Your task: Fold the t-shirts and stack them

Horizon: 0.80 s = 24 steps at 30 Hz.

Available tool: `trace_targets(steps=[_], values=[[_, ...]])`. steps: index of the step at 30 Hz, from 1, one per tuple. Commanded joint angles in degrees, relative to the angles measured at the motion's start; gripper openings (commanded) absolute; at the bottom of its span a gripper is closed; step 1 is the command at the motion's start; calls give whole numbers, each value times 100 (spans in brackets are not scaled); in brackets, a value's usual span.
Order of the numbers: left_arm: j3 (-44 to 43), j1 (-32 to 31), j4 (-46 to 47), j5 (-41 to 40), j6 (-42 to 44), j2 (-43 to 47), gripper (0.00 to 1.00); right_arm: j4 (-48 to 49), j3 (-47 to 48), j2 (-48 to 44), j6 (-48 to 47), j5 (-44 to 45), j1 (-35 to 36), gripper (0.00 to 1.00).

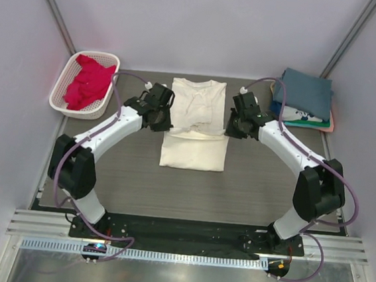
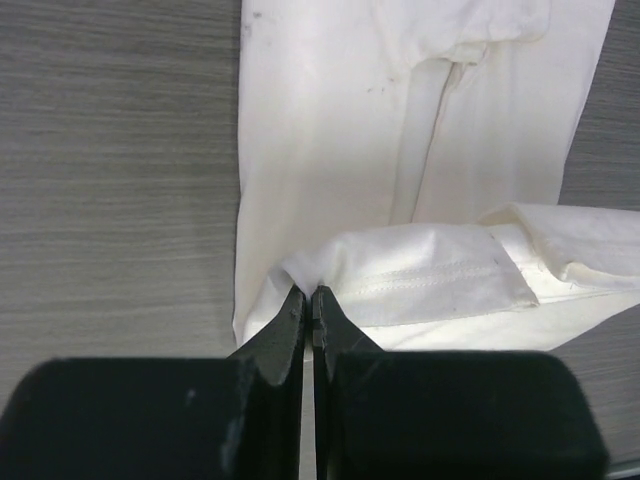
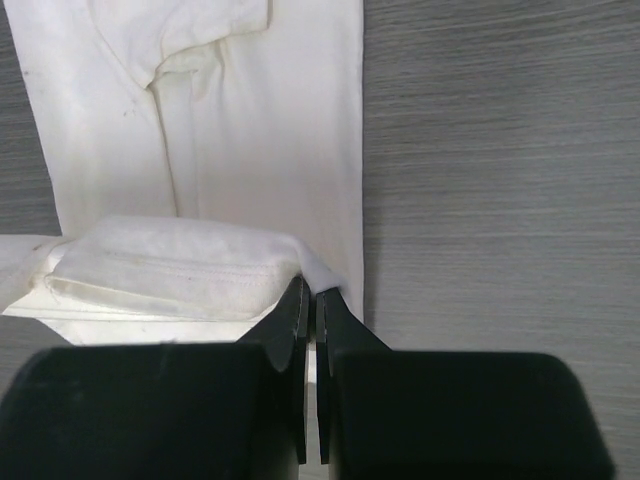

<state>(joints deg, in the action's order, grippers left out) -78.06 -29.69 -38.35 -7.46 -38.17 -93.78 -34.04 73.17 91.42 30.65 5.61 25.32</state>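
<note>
Jaws clamped on cloth at both sides — the left gripper [image 2: 311,303] and the right gripper [image 3: 311,300] each pinch a corner of a hemmed, doubled-over edge of the large plain cream cloth t-shirt [image 1: 194,148], lying partly folded at mid-table. A clean fold would likely call for moving both corners level and together, edge taut. A crumpled crimson-pink shirt [image 1: 87,83] lies in the white plastic lattice basket [image 1: 77,112] at far left. The stack of folded shirts [image 1: 304,92] sits far right on the grey wood-grain table [image 1: 257,181] — its lower layers mostly hidden. How much fabric each pinch holds is unclear.
</note>
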Motion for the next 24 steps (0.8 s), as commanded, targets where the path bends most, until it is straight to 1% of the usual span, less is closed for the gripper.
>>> trace_targets(steps=[1,2,8,16,20,21,24], values=[[-490,156,38,281,451,-289,0,274,365,183,-271,-226,-141,1],[-578,174,29,307,469,-508,0,310,391,244,-271,-235,-176,1],[-1079,402,-41,360,583,-1089,0,477,734,780,-402,-358,-282,1],[-1562,754,-41,675,653,-1590,0,671,1323,1431,-666,-437,-431,1],[-1773,781,-50,720,750,-1845,0,688,1455,1694,-648,-490,-467,1],[-1843,789,-41,877,767,-1889,0,688,1464,1739,-640,-482,-467,1],[-2028,816,-41,940,768,-2135,0,697,1551,1914,-631,-482,-484,1]])
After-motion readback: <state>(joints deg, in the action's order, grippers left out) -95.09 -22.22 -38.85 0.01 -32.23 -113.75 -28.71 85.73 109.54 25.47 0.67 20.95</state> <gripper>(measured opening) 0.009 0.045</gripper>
